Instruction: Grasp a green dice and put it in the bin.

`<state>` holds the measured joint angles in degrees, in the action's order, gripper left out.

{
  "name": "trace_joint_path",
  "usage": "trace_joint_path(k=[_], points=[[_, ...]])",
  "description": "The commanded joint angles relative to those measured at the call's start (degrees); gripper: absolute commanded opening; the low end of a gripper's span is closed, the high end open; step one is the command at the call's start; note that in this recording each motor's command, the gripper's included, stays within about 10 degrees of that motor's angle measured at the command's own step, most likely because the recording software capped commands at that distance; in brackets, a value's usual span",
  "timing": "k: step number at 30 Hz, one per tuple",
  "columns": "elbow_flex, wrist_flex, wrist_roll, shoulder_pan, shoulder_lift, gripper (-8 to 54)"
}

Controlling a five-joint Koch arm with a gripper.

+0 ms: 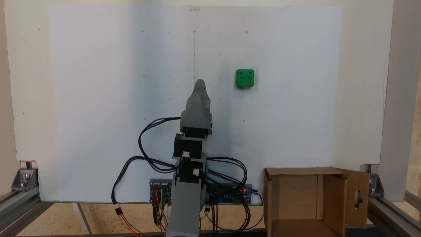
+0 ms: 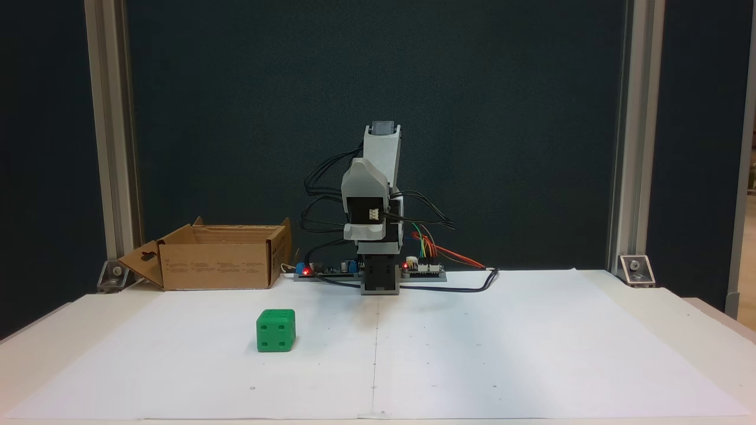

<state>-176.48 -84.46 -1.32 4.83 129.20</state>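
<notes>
The green dice point(image 1: 245, 78) lies on the white paper, its six-pip face up in one fixed view; it stands apart from the arm, right of and beyond the gripper tip. In the other fixed view the green dice point(image 2: 276, 330) sits left of the arm, near the front. My gripper point(image 1: 200, 84) is held out in front of the arm's base and holds nothing; only one grey tip shows, so its state is unclear. It faces the camera as the gripper point(image 2: 366, 189). The bin point(image 1: 292, 194), a brown cardboard box with open flaps, stands beside the base; this bin point(image 2: 215, 265) is behind the dice.
A control board point(image 1: 230, 194) with lit red LEDs and loose cables lies at the arm's base point(image 2: 379, 283). Aluminium posts point(image 2: 112, 147) and corner brackets point(image 1: 23, 177) frame the table. The white paper point(image 2: 502, 354) covers the work area.
</notes>
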Motion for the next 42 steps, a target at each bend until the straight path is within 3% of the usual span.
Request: trace_joint_path(k=[1, 30, 42], points=[[-2.72, 10.0, -0.26, 2.02, 6.42, 44.0], [2.11, 15.21, -0.26, -3.78, 6.42, 43.2], [32.08, 61.33, -0.26, 4.39, 6.5, 44.1]])
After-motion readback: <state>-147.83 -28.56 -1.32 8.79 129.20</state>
